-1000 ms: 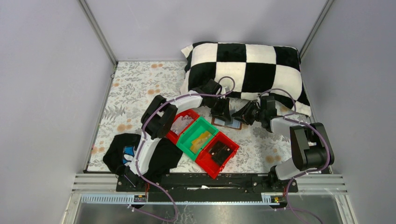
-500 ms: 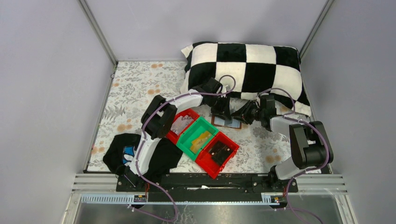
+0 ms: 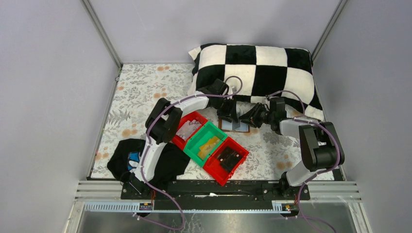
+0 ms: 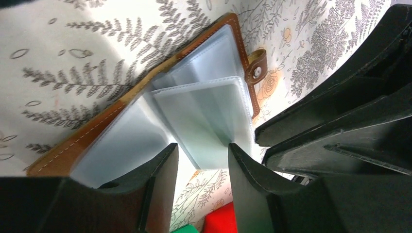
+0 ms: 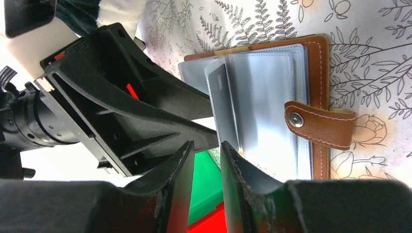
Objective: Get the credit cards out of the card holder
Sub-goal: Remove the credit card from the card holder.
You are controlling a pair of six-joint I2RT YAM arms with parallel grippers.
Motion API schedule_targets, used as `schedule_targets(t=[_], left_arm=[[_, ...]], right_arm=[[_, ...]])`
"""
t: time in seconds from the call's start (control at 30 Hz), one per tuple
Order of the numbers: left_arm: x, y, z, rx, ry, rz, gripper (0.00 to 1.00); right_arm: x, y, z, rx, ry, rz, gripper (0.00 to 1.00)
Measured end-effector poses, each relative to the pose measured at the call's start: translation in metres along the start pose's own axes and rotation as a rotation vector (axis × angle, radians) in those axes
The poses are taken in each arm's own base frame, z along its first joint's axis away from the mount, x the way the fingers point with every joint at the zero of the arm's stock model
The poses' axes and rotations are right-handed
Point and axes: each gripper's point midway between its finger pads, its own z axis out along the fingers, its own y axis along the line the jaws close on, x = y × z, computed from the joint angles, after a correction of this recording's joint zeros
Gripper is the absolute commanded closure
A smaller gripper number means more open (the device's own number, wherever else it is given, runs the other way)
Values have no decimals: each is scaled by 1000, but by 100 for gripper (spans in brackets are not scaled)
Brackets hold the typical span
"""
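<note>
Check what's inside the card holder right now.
The card holder lies open, showing stacked clear plastic sleeves. One clear sleeve shows among them, tilted up, in the right wrist view. Whether any cards sit in the lower sleeves cannot be told; they overlap and are cloudy.

pillow (image 3: pixel 262 68) close behind card holder (image 3: pixel 235 127), bins (image 3: pixel 198 137) near-left, left fingers (image 4: pixel 158 184) and right fingers (image 5: pixel 177 184) crowd above

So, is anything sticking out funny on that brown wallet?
Yes. One clear sleeve pokes up, tilted, from the open card holder, above its other sleeves instead of lying flat.
</note>
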Motion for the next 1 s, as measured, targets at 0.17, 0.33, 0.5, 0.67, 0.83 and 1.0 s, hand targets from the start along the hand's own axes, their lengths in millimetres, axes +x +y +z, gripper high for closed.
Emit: schedule_targets(t=[0.17, 0.33, 0.5, 0.67, 0.83, 1.0], left_arm=[[-2, 14, -10, -16, -9, -32, 53], [-7, 25, -18, -28, -27, -52, 55], [-8, 27, -19, -37, -28, -58, 64], [-6, 24, -17, -36, -24, -62, 75], [-3, 22, -10, -32, -19, -58, 79], [4, 16, 10, -17, 12, -55, 79]], right_arm=[[0, 1, 2, -15, 8, 8, 66], [1, 3, 4, -29, 15, 13, 66], [1, 6, 6, -39, 18, 21, 65], [2, 8, 6, -49, 21, 17, 64], [3, 10, 5, -60, 32, 15, 64], [4, 11, 5, -64, 37, 14, 64]])
